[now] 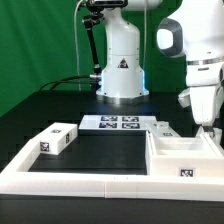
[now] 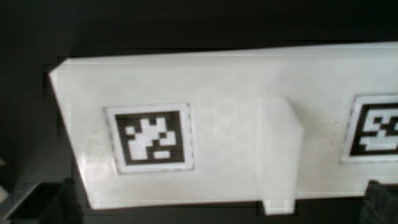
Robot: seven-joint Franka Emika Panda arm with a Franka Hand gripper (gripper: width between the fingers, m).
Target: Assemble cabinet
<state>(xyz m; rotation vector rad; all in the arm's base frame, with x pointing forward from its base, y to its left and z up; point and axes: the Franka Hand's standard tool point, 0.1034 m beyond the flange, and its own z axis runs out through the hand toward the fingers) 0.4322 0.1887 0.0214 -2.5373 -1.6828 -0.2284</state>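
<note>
My pincer (image 1: 204,128) hangs over a separate panel behind the cabinet box (image 1: 183,158), which sits on the tabletop (image 1: 100,150) at the exterior view's right, tucked into the corner of the border rail (image 1: 80,185). In the wrist view the dark fingertips (image 2: 32,200) show blurred at the two edges of the frame, wide apart. So I take the pincer (image 2: 199,205) to be spread and pinching nothing.

Under my wrist lies the white face of that panel (image 2: 214,90), carrying two tags (image 2: 148,137) with an upright rib (image 2: 281,150) between them. A small block (image 1: 56,139) lies well apart on the exterior view's left. A second block (image 1: 165,128) sits just beside the marker board (image 1: 110,123), near the box.

I expect the box to be light for its bulk, since it is hollow, and stiff enough not to give under a squeeze. Its matte skin should offer fair friction, but the faces are smooth and flat, so a shallow pinch could let it swing or slip. It is too broad to span whole. I would close on a thin wall, taking it deep and square to the fingers. A hold near the middle of the wall's length should keep the shell from tipping as it lifts. I would also keep my fingers off the tags.
</note>
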